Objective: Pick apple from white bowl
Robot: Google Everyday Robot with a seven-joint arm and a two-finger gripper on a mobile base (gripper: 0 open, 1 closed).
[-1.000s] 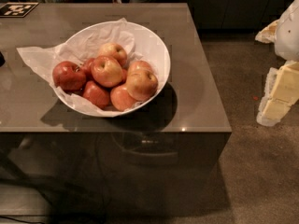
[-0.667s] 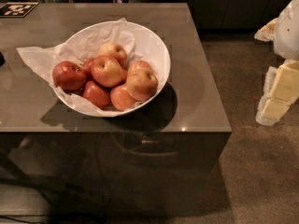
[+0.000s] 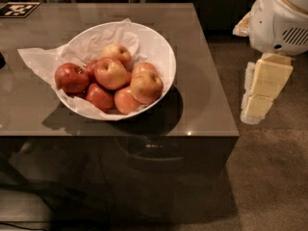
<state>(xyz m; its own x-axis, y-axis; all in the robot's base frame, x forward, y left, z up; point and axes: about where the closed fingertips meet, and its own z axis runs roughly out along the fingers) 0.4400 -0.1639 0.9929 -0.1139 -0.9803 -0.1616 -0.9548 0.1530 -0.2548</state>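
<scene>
The white bowl (image 3: pixel 161 47) stands on the brown table, lined with crumpled white paper and holding several apples. The apple (image 3: pixel 147 86), large and pale yellow-orange with a light blush, lies at the right side of the pile against the bowl's wall. A dark red apple (image 3: pixel 71 78) lies at the left, with smaller red-and-yellow apples between them. My gripper (image 3: pixel 262 93), cream-coloured, hangs below the white arm housing (image 3: pixel 281 18) at the right. It is beyond the table's right edge, well apart from the bowl and empty.
The brown table (image 3: pixel 202 109) ends at its right edge close to my gripper, with the floor (image 3: pixel 269 177) beyond and in front. A black-and-white marker tag (image 3: pixel 18 8) lies at the table's far left corner. The paper liner (image 3: pixel 36 59) spills over the bowl's left rim.
My arm and gripper have moved left, closer to the table's right edge and further into view. The bowl and apples have not moved.
</scene>
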